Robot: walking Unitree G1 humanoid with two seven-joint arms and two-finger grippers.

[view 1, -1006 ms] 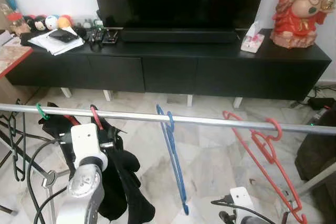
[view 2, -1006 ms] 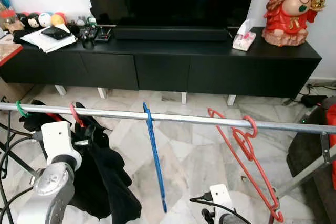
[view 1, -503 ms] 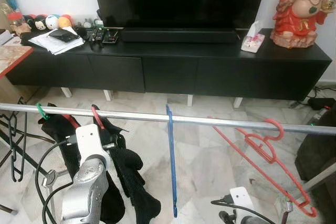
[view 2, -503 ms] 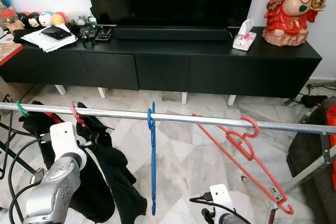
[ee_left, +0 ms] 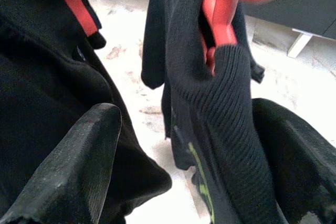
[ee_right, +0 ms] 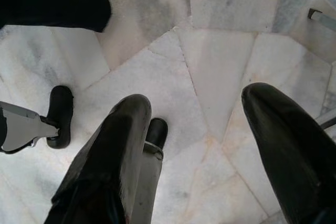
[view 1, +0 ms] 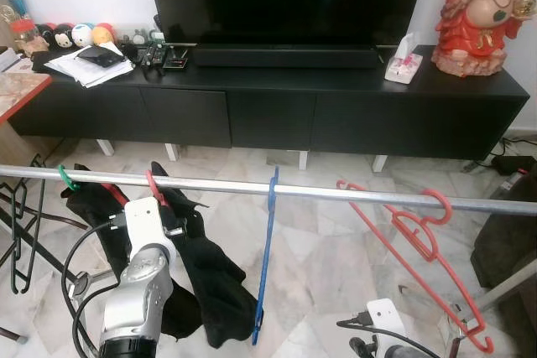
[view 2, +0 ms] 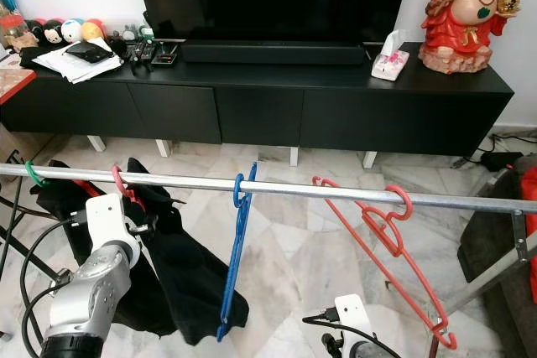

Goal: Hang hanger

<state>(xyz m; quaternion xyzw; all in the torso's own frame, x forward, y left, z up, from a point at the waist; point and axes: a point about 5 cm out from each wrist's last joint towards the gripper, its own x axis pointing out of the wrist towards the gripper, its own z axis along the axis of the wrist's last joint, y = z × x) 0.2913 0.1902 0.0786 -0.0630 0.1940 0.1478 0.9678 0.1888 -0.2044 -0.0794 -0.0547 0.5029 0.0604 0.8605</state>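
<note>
Left gripper (ee_left: 178, 145), fingers spread around the black garment (view 1: 205, 291) on the pink hanger (view 1: 154, 187) already hooked over the rail (view 1: 336, 194), so release-and-withdraw looks like the step in hand; blue hanger (view 1: 264, 262) just beside, floor (view 1: 336, 266) open below; right gripper (ee_right: 199, 145) idle, fingers spread.
</note>
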